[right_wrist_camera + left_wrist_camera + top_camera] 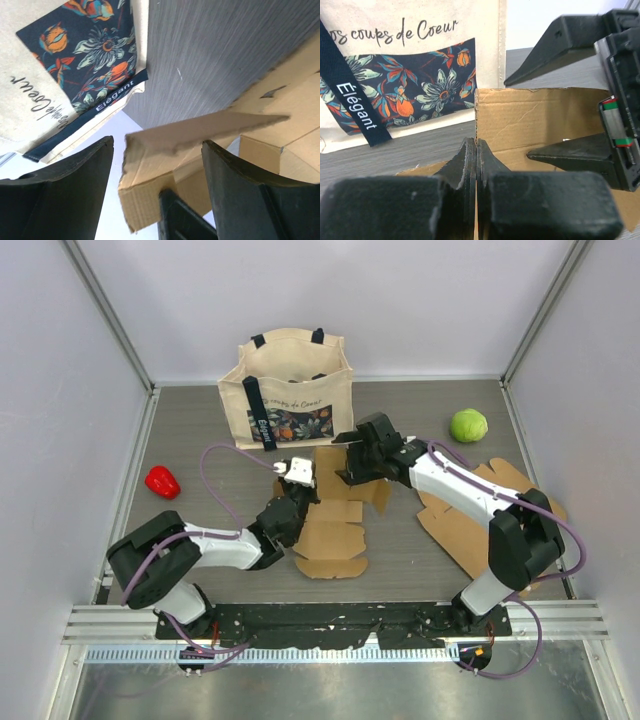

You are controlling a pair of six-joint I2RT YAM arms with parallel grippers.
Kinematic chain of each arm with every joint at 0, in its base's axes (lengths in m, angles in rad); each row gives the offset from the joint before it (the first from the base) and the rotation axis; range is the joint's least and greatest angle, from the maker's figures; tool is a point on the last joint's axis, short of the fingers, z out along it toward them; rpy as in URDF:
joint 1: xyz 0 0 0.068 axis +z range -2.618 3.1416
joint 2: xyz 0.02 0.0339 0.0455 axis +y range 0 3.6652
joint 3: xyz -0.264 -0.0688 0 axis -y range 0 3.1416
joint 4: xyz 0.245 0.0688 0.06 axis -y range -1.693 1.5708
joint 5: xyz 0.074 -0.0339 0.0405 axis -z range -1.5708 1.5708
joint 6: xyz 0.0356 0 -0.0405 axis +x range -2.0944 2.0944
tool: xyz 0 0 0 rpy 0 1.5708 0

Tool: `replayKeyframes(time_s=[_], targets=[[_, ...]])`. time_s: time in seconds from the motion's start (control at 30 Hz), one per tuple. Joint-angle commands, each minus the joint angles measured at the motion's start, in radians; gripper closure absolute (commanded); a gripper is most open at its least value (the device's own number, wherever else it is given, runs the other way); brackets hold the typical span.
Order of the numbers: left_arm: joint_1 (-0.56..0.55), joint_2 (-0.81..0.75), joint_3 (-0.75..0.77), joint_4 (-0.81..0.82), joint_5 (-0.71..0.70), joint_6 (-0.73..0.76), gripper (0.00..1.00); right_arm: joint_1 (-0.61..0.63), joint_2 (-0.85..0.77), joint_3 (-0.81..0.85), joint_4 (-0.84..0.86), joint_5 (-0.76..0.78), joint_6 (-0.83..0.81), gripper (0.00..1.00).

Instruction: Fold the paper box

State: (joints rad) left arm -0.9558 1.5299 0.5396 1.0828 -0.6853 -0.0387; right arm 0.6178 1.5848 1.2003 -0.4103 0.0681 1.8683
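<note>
The brown paper box [335, 525] lies partly flat at the table's middle, with one panel [535, 117] raised upright. My left gripper [305, 478] is shut on the left edge of that raised panel; in the left wrist view its fingers [476, 155] pinch a thin cardboard edge. My right gripper [348, 458] is open, its fingers straddling the panel's top corner [165, 155] without closing on it [157, 142]. Both right fingers show in the left wrist view, one of them [570, 155] low in front of the panel.
A cream tote bag [290, 390] with a floral print stands just behind the box. A green ball [469, 425] sits at the back right, a red pepper [162, 481] at the left. A second flat cardboard sheet [470, 520] lies under the right arm.
</note>
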Motion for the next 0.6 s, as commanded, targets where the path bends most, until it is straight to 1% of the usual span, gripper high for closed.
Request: replayKeyframes(time_s=[0.0, 0.03, 0.1, 0.17, 0.23, 0.27, 0.33, 0.4, 0.47, 0.53, 0.57], targets=[[-0.015, 0.019, -0.024, 0.218, -0.026, 0.114, 1.00, -0.003, 0.014, 0.031, -0.031, 0.019, 0.026, 0.25], [-0.021, 0.029, -0.030, 0.232, -0.028, 0.140, 1.00, -0.004, 0.015, 0.031, -0.032, 0.019, 0.028, 0.26], [-0.027, 0.039, -0.032, 0.258, -0.033, 0.164, 1.00, -0.004, 0.014, 0.031, -0.035, 0.024, 0.022, 0.34], [-0.032, 0.049, -0.038, 0.275, -0.037, 0.183, 1.00, -0.004, 0.011, 0.027, -0.033, 0.022, 0.017, 0.37], [-0.035, 0.056, -0.041, 0.285, -0.037, 0.184, 1.00, -0.004, 0.007, 0.022, -0.035, 0.015, 0.019, 0.40], [-0.034, 0.059, -0.043, 0.290, -0.037, 0.187, 1.00, -0.004, 0.007, 0.019, -0.022, 0.012, 0.019, 0.44], [-0.035, 0.065, -0.047, 0.307, -0.039, 0.188, 1.00, -0.004, 0.006, 0.021, -0.016, 0.002, 0.020, 0.46], [-0.037, 0.068, -0.052, 0.321, -0.039, 0.183, 1.00, -0.004, 0.001, 0.019, -0.016, 0.004, 0.022, 0.51], [-0.040, 0.072, -0.050, 0.322, -0.040, 0.184, 1.00, -0.004, -0.005, 0.018, -0.013, 0.002, 0.026, 0.59], [-0.043, 0.070, -0.049, 0.322, -0.045, 0.183, 0.99, -0.004, -0.011, 0.005, -0.002, -0.001, 0.037, 0.64], [-0.043, 0.072, -0.049, 0.324, -0.048, 0.184, 0.98, -0.004, -0.014, -0.001, 0.005, -0.004, 0.040, 0.70]])
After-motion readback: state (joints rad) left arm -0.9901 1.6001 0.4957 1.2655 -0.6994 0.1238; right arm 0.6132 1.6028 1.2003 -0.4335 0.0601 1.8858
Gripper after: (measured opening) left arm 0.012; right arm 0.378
